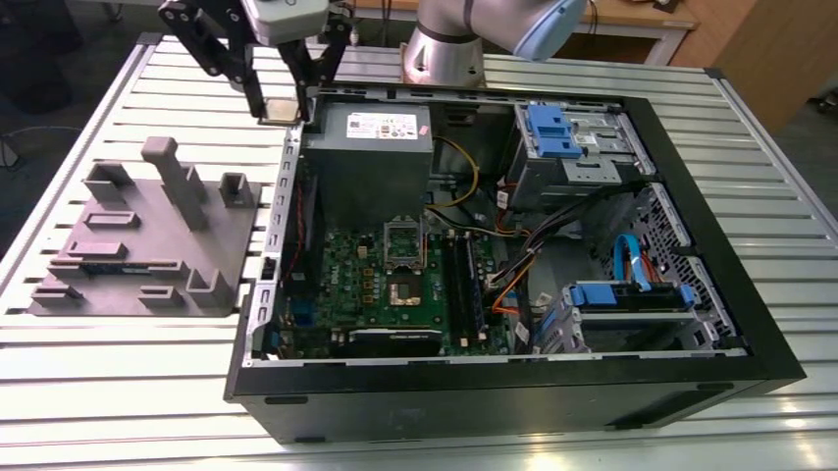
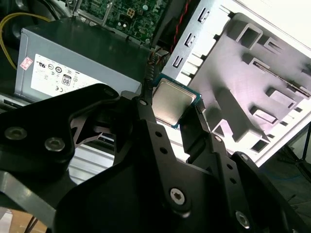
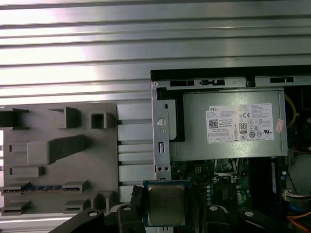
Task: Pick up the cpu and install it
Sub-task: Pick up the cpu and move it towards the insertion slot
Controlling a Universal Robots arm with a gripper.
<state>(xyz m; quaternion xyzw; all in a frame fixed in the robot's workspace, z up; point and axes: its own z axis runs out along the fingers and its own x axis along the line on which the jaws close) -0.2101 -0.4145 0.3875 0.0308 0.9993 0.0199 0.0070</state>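
One cpu [image 2: 172, 101] with a silver top and a thin pale rim, pinched by two opposite edges between the two black fingers [image 2: 149, 125] of the one hand [image 1: 279, 106]. The hand is clenched on the chip. The chip hangs clear of every surface, its metal top towards the cameras in both wrist views.

In the exterior view the cpu sits at about 11 o'clock of the scene, just outside the wall of the one open black case [image 1: 524, 392], on the 9 o'clock side of the one grey power supply [image 1: 373, 137].

One green motherboard [image 1: 347, 285] lies on the case floor, at 6 o'clock from the power supply. On it is one socket [image 1: 399, 290], with one silver frame [image 1: 403, 228] just at its 12 o'clock. The socket is at roughly 5 o'clock from the cpu, well apart.

Between chip and socket in that view stand the case wall and the power supply. There are two blue brackets [image 1: 556, 128] in the case: that one at 1 o'clock, the other bracket [image 1: 629, 294] at 4 o'clock. One tangle of cables [image 1: 517, 255] — yellow, orange, black — runs at 3 o'clock of the motherboard.

One grey fixture [image 1: 144, 245] with posts and slots lies on the ribbed metal table [image 1: 105, 392] at 9 o'clock of the case, near it but apart. The cpu is at 1 o'clock from the fixture. One arm [image 1: 445, 49] stands at 12 o'clock.
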